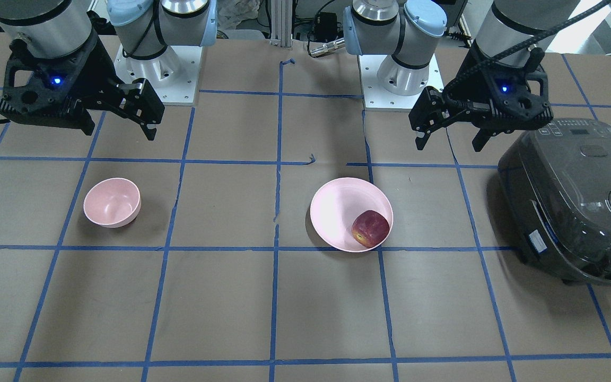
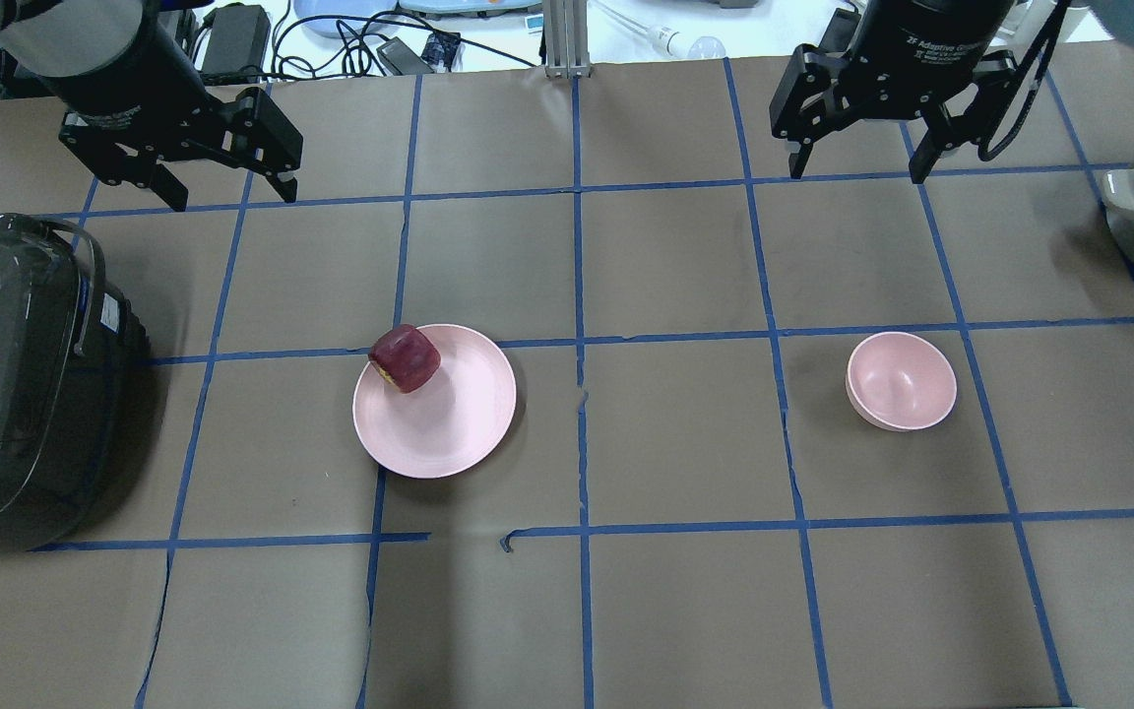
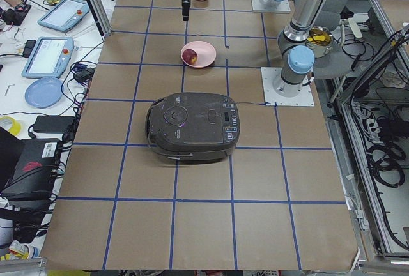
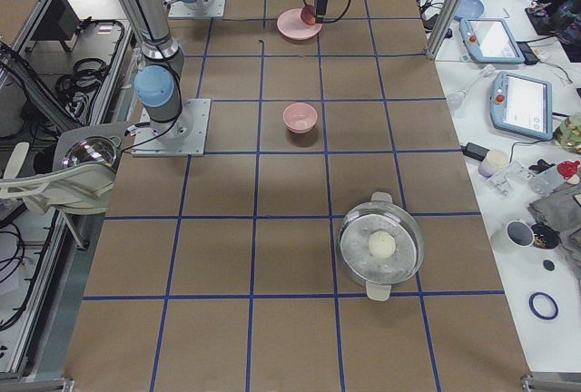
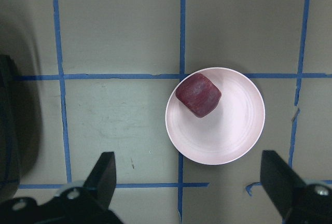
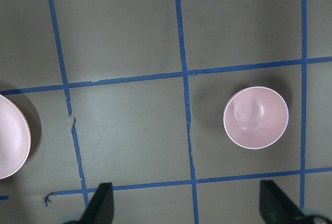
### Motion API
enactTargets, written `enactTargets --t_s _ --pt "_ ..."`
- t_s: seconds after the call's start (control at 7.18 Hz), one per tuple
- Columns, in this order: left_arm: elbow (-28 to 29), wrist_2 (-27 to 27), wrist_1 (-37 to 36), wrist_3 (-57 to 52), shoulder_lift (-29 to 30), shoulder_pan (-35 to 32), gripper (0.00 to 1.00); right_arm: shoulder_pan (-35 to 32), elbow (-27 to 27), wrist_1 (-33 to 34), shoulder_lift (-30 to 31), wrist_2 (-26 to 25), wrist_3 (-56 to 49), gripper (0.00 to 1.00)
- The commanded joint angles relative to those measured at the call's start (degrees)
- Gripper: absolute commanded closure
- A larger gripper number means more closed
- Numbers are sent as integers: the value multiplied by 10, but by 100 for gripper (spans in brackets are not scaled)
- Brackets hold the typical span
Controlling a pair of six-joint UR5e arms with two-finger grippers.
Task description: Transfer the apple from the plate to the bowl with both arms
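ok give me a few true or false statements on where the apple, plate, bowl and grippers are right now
1. The apple lies on the plate, near its rim. True.
2. The bowl has an apple in it. False: the bowl is empty.
3. The left gripper is shut on the apple. False: it is open, holds nothing and is apart from the apple.
4. The right gripper is open. True.
5. The dark cooker stands next to the bowl. False: it stands on the plate's side, at the robot's left end of the table.
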State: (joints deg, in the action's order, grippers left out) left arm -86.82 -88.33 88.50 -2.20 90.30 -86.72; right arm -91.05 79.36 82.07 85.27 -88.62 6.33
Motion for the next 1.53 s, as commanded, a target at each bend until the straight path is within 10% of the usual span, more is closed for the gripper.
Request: enactTargets --t_s 0.0,1.39 --pt "-5 2 5 0 -2 1 0 0 0 -1 0 -1 1 0" --pt "1 -3 1 1 -4 8 0 13 17 -1 -4 -9 -18 0"
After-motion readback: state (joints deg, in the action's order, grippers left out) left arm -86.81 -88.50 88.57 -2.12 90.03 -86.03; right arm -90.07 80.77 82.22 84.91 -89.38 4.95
